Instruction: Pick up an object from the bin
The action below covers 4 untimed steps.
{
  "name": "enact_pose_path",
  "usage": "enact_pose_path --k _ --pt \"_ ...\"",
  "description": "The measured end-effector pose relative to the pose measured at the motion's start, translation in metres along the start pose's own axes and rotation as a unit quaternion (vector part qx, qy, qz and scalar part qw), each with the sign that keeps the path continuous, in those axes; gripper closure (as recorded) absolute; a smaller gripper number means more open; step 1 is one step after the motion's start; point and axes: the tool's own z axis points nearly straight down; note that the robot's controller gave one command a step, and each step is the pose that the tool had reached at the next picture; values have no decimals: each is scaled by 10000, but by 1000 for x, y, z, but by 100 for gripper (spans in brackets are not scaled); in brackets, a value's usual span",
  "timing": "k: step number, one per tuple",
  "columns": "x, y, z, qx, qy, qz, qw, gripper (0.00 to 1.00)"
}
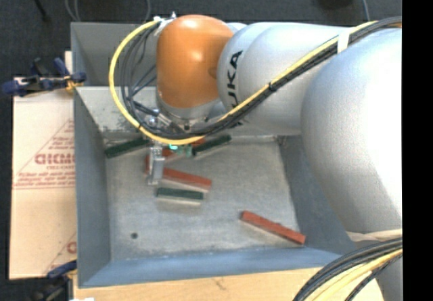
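Grey bin floor: tool low at far left, beside red bar and green bar. Opening cannot be told. Nothing lifted yet.

I count three dark green flat bars in the grey metal bin: the left green bar, the back green bar and the middle green bar. I count two red-orange flat bars: the middle red bar and the front red bar. One more red piece is partly hidden, and I cannot tell its kind. I see one small dark speck.
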Motion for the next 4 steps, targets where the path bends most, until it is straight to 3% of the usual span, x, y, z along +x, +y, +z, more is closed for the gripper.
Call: enact_pose_path --k 1,2,3,4 --pt "15 -81 104 11 -28 -115 9999 0" --pt "34 -72 71 -5 -31 662 9978 0" --pt "45 -78 72 3 -7 1231 9924 0" --pt "43 -74 102 -4 -21 2081 9781 0"
